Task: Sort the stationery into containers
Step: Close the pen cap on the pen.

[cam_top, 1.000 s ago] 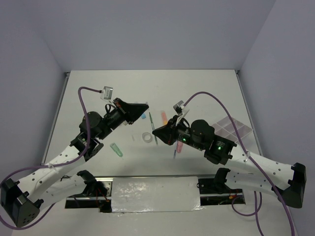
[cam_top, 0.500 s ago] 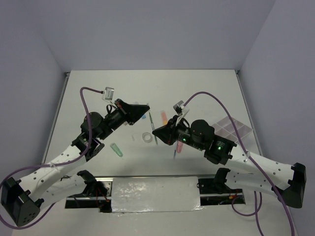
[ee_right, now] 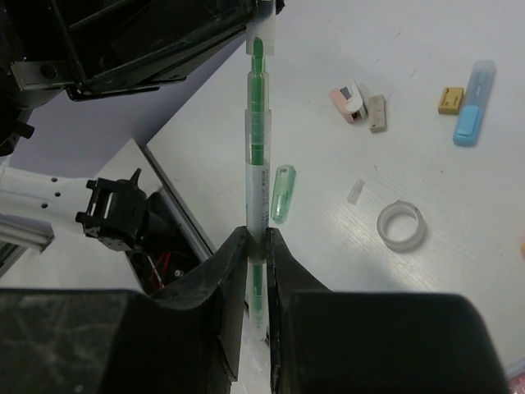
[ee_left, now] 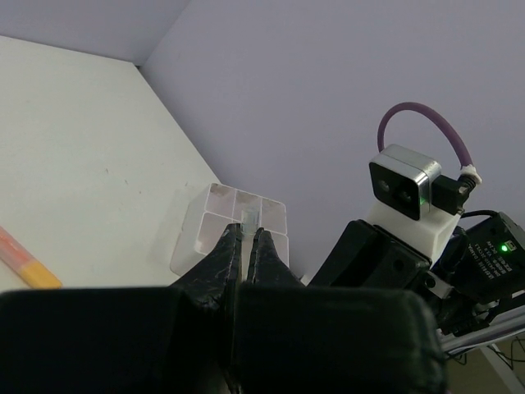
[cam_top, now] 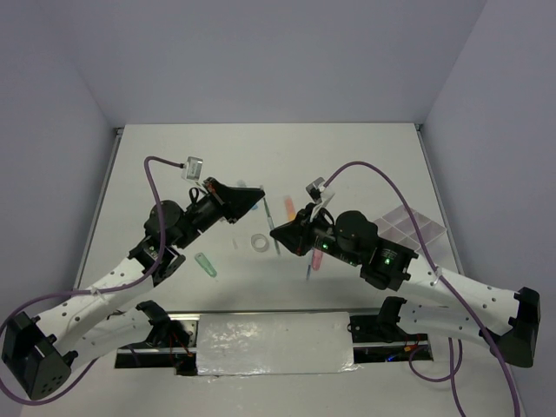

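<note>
A thin clear pen (ee_right: 257, 156) with green ink is held between both grippers above the table. My right gripper (ee_right: 256, 234) is shut on its lower barrel. My left gripper (ee_left: 244, 232) is shut on its clear top end, and a short clear tip (ee_left: 248, 217) pokes out past the jaws. In the top view the left gripper (cam_top: 256, 193) and right gripper (cam_top: 276, 233) face each other mid-table. The white divided tray (cam_top: 408, 228) sits at the right; in the left wrist view the tray (ee_left: 209, 226) lies beyond the jaws.
On the table lie a short green marker (ee_right: 281, 193), a clear tape ring (ee_right: 400, 226), a blue marker (ee_right: 473, 115), a tan eraser (ee_right: 448, 100), a pink-white eraser (ee_right: 348, 100) and a small clear piece (ee_right: 354, 190). An orange marker (ee_left: 25, 263) lies just right of the pen.
The left arm has shifted slightly, its wrist camera nudging a little. The right arm and the pen look unchanged.
</note>
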`<action>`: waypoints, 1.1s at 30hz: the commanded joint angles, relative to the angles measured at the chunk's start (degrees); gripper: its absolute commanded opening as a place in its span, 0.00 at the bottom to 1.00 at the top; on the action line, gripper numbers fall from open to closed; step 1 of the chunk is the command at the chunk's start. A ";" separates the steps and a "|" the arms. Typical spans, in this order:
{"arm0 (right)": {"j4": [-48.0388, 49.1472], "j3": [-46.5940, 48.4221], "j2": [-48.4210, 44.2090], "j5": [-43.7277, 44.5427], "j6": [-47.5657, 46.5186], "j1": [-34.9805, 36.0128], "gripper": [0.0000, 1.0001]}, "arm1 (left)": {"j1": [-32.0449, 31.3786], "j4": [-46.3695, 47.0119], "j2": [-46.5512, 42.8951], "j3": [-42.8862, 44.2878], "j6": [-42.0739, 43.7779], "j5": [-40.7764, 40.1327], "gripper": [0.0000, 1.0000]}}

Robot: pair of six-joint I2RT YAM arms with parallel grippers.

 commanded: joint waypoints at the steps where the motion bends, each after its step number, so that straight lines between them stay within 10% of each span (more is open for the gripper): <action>1: 1.35 3.60 0.36 2.00 0.00 0.43 0.01 | 0.05 3.99 -1.34 -0.58 -0.83 0.88 0.00; 27: 9.16 5.62 0.99 5.43 -1.67 0.43 0.01 | 0.13 4.17 0.33 -0.40 0.74 3.43 0.00; 33: 13.47 5.01 1.77 -0.09 -6.76 0.34 0.00 | 0.14 5.66 0.59 -0.05 1.28 6.41 0.35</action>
